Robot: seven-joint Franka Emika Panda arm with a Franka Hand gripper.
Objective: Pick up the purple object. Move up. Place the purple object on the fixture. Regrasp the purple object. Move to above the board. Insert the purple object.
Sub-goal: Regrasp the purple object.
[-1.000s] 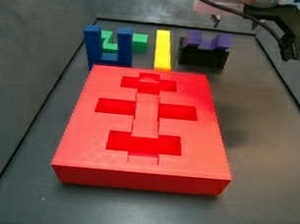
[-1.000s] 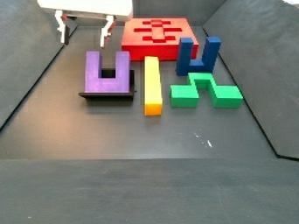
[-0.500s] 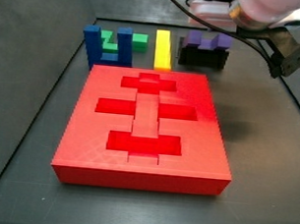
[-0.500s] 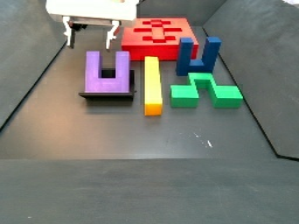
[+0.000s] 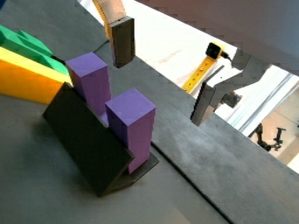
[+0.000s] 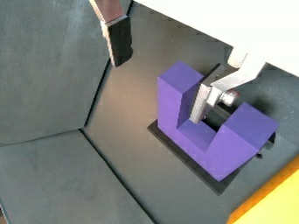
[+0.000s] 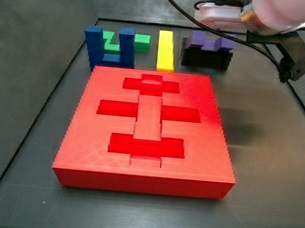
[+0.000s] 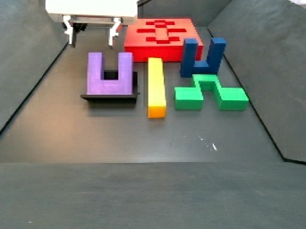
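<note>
Risk, as we judge it, is a finger clipping a prong as we descend, tipping the purple object off the fixture it sits on. Our gripper hovers above, fingers apart and empty.

The purple object sits on the black fixture. The board is red. The gripper, above the purple object, has silver fingers.

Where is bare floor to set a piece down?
Free: the wide strip in front of the purple object and yellow bar. Crowded: between the yellow bar, green block and blue block. The open end effector hovers behind the purple object.
</note>
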